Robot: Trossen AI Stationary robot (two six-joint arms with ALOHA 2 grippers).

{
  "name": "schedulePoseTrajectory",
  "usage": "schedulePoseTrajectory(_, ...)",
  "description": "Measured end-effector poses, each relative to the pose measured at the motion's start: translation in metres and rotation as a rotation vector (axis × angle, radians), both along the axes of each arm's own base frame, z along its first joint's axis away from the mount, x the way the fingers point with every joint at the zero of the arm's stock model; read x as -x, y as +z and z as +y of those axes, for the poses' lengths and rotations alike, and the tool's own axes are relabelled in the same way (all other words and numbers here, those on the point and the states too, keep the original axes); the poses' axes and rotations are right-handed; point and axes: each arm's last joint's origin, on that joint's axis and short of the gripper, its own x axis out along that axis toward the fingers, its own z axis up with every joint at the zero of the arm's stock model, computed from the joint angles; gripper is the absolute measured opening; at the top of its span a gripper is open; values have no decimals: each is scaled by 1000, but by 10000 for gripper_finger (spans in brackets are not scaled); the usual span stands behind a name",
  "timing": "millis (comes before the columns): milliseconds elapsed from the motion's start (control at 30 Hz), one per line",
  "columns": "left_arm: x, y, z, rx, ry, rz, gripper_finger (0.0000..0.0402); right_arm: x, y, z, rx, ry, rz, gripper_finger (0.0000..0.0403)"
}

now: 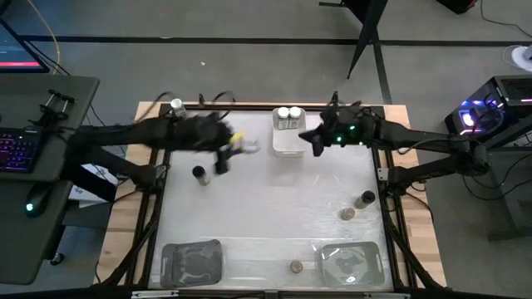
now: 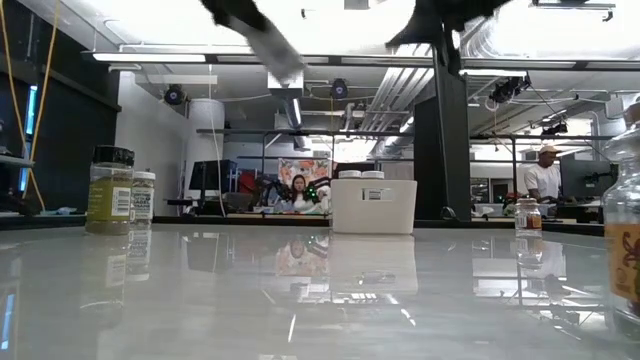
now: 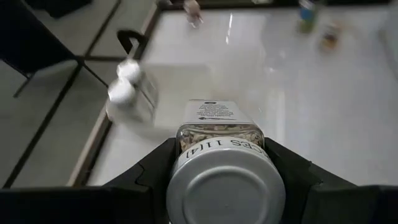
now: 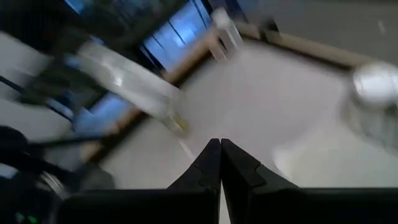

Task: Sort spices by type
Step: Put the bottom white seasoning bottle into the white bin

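Observation:
My left gripper [image 1: 235, 146] hangs over the far left part of the table, shut on a white-capped spice jar [image 3: 217, 127]. The low view shows that jar [image 2: 283, 58] high in the air. A white tray [image 1: 288, 143] at the far middle holds two white-topped jars [image 1: 288, 114]. My right gripper [image 1: 314, 143] is shut and empty, in the air beside the tray's right side. Standing on the table are a black-topped jar [image 1: 199, 174], a white-topped jar [image 1: 177, 106], a black-topped jar [image 1: 366, 198] and brown-topped jars [image 1: 348, 213] [image 1: 296, 267]. My left gripper pinches the jar between its two fingers [image 3: 155, 167], on the jar's sides just behind the white cap [image 3: 186, 144]. The cap end [image 3: 225, 190] points back at the wrist, and the body sticks out past the fingertips toward the tray. The jar is lifted clear and tilted.
Two clear plastic trays [image 1: 191, 262] [image 1: 349, 262] lie at the near edge, left and right. The middle of the white table [image 1: 274, 199] is open room. The table's wooden frame [image 1: 150, 166] runs along the sides. People sit in the room beyond.

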Motion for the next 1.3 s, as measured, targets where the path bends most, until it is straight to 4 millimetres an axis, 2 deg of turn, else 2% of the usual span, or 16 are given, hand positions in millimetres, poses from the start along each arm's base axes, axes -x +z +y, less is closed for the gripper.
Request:
schedulePoseTrajectory(133,-50,-26,50,12,19,-54,169,5,38,0,107,-18,-125,0)
schedulePoseTrajectory(267,-92,-50,87,65,40,1,169,9,63,0,185,-52,-175,0)
schedulePoseTrajectory(400,-126,-67,110,60,39,44,169,11,70,-2,223,-106,-178,0)
schedulePoseTrajectory(500,-143,-78,121,75,43,110,169,11,69,-2,209,-120,-170,0)
schedulePoseTrajectory(733,-159,-107,128,65,14,313,169,11,65,-2,172,-130,-147,0)
schedulePoseTrajectory(967,-163,-127,134,29,46,396,169,11,65,-2,148,-138,-147,0)
schedulePoseTrajectory(1233,-163,-140,145,17,77,425,170,11,64,-2,147,-137,-146,0)
schedulePoseTrajectory(1300,-164,-142,146,18,76,429,191,11,64,-2,147,-138,-147,0)
